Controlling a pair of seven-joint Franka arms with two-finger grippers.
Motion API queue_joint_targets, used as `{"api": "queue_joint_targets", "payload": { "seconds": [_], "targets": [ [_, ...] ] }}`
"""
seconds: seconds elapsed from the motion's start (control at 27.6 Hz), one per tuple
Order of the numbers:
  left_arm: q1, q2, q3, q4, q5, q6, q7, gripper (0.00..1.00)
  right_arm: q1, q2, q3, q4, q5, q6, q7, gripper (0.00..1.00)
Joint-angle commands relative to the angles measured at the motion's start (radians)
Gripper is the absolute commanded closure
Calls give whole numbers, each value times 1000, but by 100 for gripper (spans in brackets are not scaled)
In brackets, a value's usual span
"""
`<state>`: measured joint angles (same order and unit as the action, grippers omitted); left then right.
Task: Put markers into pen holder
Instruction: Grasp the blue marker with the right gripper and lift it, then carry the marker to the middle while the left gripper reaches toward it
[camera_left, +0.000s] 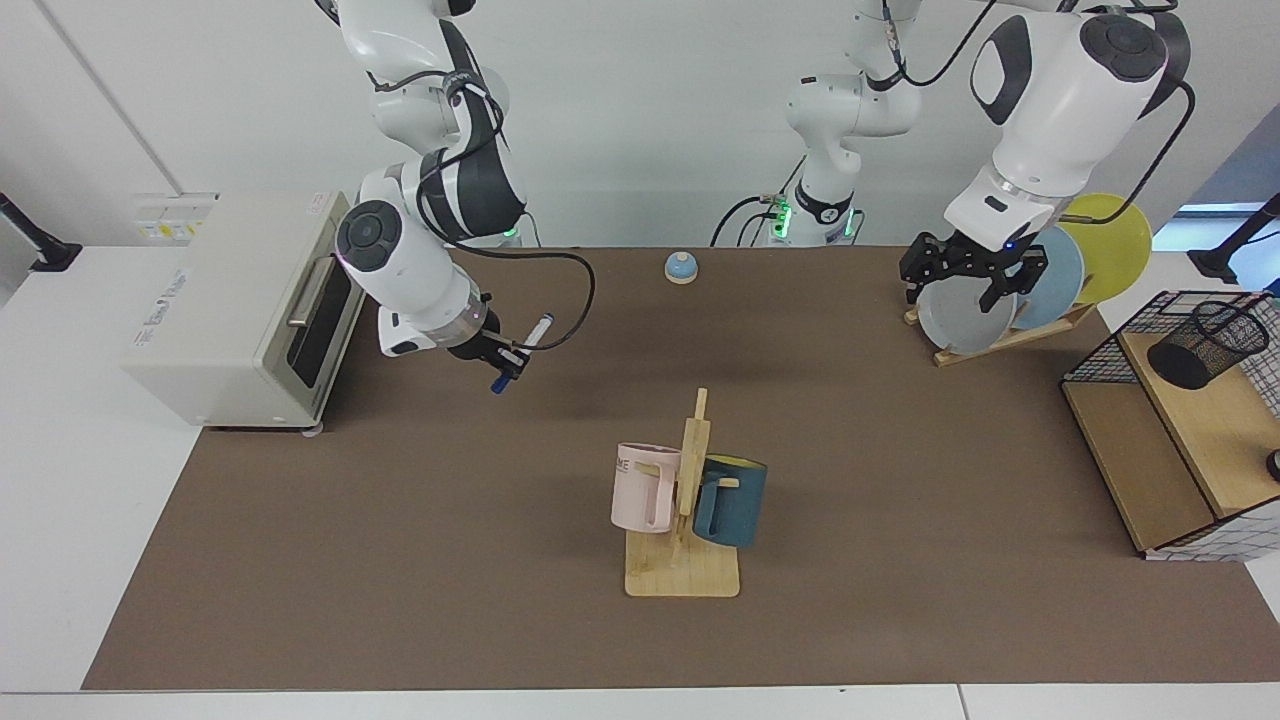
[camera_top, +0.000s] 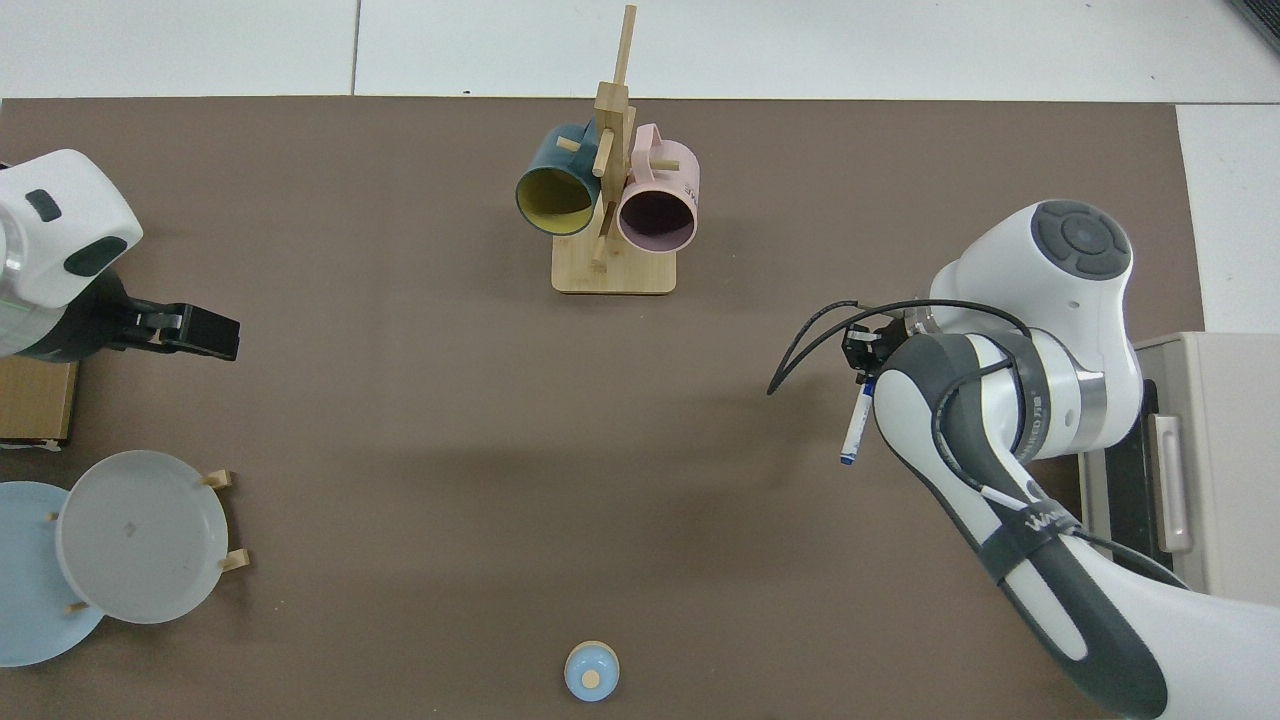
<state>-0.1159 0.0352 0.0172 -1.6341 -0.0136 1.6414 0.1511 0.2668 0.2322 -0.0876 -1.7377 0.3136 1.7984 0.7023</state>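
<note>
While the right gripper (camera_left: 505, 358) clenches the marker (camera_left: 522, 352), it hangs tilted above the tabletop (camera_left: 400, 560).
Left gripper (camera_left: 962, 275) hovers spread open by the plates (camera_left: 965, 310); pen holder (camera_left: 1205, 343) sits well apart on the shelf (camera_left: 1215, 430).

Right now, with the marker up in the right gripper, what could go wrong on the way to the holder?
1. The right gripper holds the white-barrelled, blue-capped marker tilted, near its middle; it could slip or swing.
2. The small black wire-mesh pen holder stands upright on the wooden shelf across the table, so the reach looks long.
3. The wooden mug rack and the left gripper, waiting by the plates, may sit near the crossing path.
</note>
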Motion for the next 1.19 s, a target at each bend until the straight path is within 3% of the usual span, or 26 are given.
{"api": "queue_joint_targets", "payload": {
  "seconds": [0.0,0.29,0.51,0.8,1.16],
  "targets": [
    [-19,-28,9,-30,-25,-11,293,0,-17,10,3,92,122,-79,136,100],
    [-47,-28,3,-32,-83,-9,514,0,-12,12,3,121,318,-64,374,100],
    [-73,-26,-34,-32,-94,15,694,0,43,13,3,121,406,-13,506,100],
    [-74,-24,-112,-30,-92,78,878,0,192,12,3,121,427,157,707,100],
    [-77,-18,-189,-33,-75,155,1085,0,302,1,3,100,463,274,853,100]
  ]
}}
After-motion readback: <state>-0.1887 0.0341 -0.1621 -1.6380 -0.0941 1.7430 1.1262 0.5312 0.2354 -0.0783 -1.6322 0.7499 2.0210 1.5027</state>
